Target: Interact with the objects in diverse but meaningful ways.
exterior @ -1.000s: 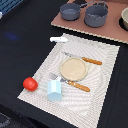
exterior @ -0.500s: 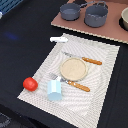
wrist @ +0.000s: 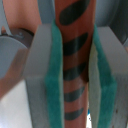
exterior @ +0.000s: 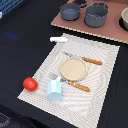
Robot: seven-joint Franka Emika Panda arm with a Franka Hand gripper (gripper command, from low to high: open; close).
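In the wrist view my gripper (wrist: 75,80) is shut on a brown-orange sausage stick (wrist: 75,45) with dark grill stripes, its green pads (wrist: 54,85) pressed on both sides. The arm and the stick do not show in the exterior view. There, a small red tomato (exterior: 30,83) lies on the placemat's left edge. A pale blue cup (exterior: 55,90) stands on the placemat. A white flat piece (exterior: 59,39) lies at the mat's far edge. Two grey pots (exterior: 96,15) stand on a brown board (exterior: 90,29) at the back.
A striped placemat (exterior: 107,85) holds a tan plate (exterior: 74,68), a knife (exterior: 92,61) and a fork (exterior: 77,85) with orange handles. A cream vessel (exterior: 124,19) sits at the exterior view's right edge. A grey pot shows blurred behind the fingers in the wrist view (wrist: 12,55).
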